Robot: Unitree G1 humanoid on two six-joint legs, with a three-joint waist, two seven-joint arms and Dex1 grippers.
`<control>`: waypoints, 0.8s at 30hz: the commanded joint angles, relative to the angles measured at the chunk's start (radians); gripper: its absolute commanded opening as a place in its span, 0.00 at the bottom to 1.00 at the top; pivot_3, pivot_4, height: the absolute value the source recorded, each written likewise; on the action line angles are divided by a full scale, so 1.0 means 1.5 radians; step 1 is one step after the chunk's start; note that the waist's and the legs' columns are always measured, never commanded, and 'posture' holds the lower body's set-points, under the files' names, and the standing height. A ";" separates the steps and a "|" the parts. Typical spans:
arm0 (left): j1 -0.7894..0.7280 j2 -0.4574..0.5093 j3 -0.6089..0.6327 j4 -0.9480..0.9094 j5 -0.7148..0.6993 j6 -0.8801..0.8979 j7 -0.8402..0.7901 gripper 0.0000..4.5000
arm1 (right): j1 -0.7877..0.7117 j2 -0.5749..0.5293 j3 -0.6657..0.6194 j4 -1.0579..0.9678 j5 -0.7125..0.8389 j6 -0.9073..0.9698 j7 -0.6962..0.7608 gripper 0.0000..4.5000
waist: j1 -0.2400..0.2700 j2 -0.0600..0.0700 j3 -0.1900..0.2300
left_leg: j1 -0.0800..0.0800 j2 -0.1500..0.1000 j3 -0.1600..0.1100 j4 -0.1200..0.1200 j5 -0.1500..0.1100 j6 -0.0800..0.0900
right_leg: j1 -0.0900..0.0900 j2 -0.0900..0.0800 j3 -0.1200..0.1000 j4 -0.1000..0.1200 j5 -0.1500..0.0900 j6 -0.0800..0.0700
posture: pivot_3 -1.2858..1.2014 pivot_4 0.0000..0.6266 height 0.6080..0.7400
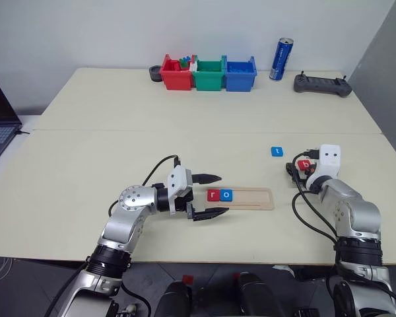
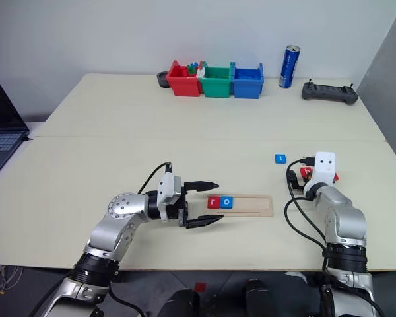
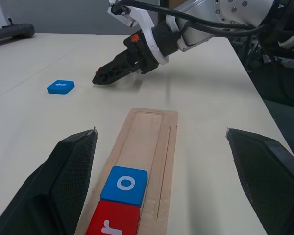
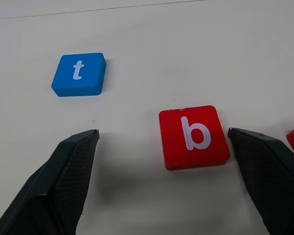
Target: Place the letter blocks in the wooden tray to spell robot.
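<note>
Right claw (image 4: 161, 183) open, red b tile (image 4: 193, 136) between fingers.

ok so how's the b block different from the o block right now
The b block is red and lies loose on the table, between the open fingers of the right hand. The o block is blue and already sits in the wooden tray, right beside the red r block. Both are small flat square tiles with a white lowercase letter.
</note>
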 commanded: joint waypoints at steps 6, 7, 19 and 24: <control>-0.008 0.007 0.000 -0.017 -0.011 -0.002 -0.009 1.00 | -0.001 -0.006 -0.011 0.001 -0.004 0.013 -0.009 0.92 | 0.000 0.000 0.000 | 0.000 0.000 0.000 0.000 0.000 0.000 | 0.000 0.000 0.000 0.000 0.000 0.000 | 0.52 0.24 1.00; -0.007 0.007 0.000 -0.018 -0.011 -0.003 -0.009 1.00 | 0.001 -0.005 -0.011 0.000 -0.004 0.013 -0.010 0.86 | 0.000 0.000 0.000 | 0.000 0.000 0.000 0.000 0.000 0.000 | 0.000 0.000 0.000 0.000 0.000 0.000 | 0.52 0.24 1.00; 0.003 0.005 -0.009 -0.029 -0.012 -0.010 -0.017 1.00 | 0.057 -0.011 -0.005 -0.114 0.006 0.061 -0.013 0.32 | 0.000 0.000 0.000 | 0.000 0.000 0.000 -0.001 0.000 0.000 | 0.000 0.000 0.000 0.000 0.000 0.000 | 0.52 0.24 1.00; 0.011 0.011 -0.008 -0.042 -0.017 -0.006 -0.019 1.00 | 0.117 0.002 -0.012 -0.311 0.031 0.194 -0.032 0.32 | 0.001 0.000 0.000 | 0.000 0.000 0.000 -0.001 0.000 0.000 | 0.000 0.000 0.000 -0.001 0.000 0.000 | 0.52 0.24 1.00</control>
